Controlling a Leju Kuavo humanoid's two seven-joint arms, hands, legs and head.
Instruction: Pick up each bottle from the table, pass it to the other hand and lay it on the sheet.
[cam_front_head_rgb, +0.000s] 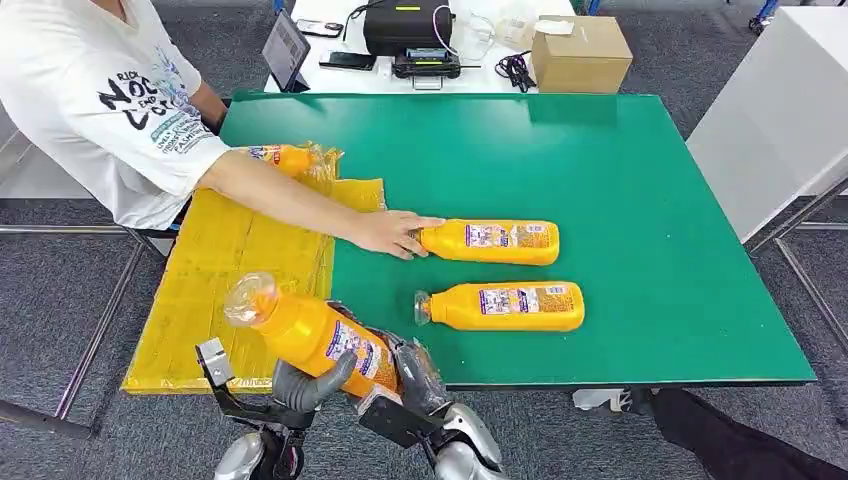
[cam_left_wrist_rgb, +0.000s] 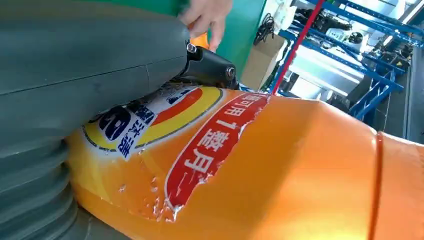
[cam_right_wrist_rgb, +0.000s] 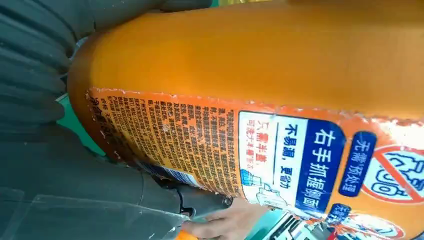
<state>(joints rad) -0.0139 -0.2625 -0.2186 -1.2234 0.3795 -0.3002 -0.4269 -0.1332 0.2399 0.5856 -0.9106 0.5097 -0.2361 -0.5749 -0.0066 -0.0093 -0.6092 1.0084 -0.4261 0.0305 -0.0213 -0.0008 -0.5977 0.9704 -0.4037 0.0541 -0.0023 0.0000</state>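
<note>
While both hands, left (cam_front_head_rgb: 305, 385) and right (cam_front_head_rgb: 420, 378), clasp the orange bottle (cam_front_head_rgb: 315, 335) with their fingers just off the table's (cam_front_head_rgb: 620, 180) near edge, beside the yellow sheet (cam_front_head_rgb: 240, 270), an early release by either hand could drop it.

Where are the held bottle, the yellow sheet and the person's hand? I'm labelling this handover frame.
held bottle (cam_front_head_rgb: 315, 338): head view, orange body beside the label.
yellow sheet (cam_front_head_rgb: 230, 265): head view, bare middle.
person's hand (cam_front_head_rgb: 390, 233): head view, back of hand.
</note>
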